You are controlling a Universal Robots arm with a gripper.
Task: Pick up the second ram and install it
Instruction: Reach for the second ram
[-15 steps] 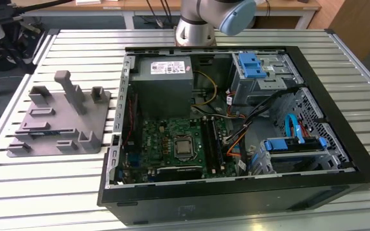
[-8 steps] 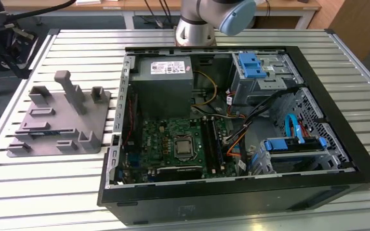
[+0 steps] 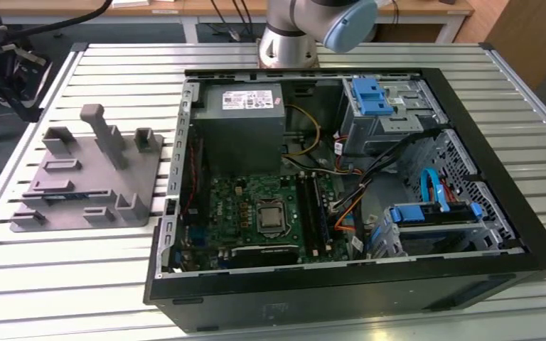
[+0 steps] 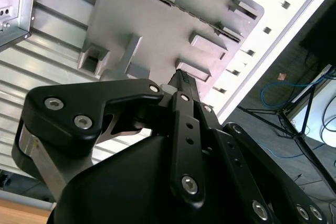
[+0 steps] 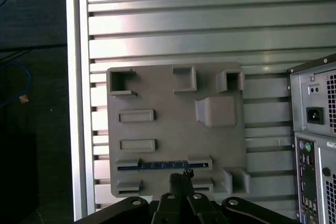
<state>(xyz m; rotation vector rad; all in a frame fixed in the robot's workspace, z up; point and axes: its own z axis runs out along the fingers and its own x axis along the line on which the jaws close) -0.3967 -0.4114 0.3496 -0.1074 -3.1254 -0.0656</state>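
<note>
End effector [image 5: 181, 174]: fingers pressed together, gripping nothing, close to the tray's edge | second ram [image 5: 157, 166]: dark-blue strip seated on edge in a slot of the grey moulded tray [image 5: 168, 93], just past the fingertips | tray lies on slatted aluminium counter [image 5: 184, 35] | open computer case [image 3: 349, 185] stands beside the tray.

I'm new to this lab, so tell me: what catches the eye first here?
The open computer case dominates the slatted table, innards exposed. A grey tray lies on the exterior view's left; in the first wrist view the second ram, a blue strip, sits in one of its slots, with the gripper hanging near it.
</note>
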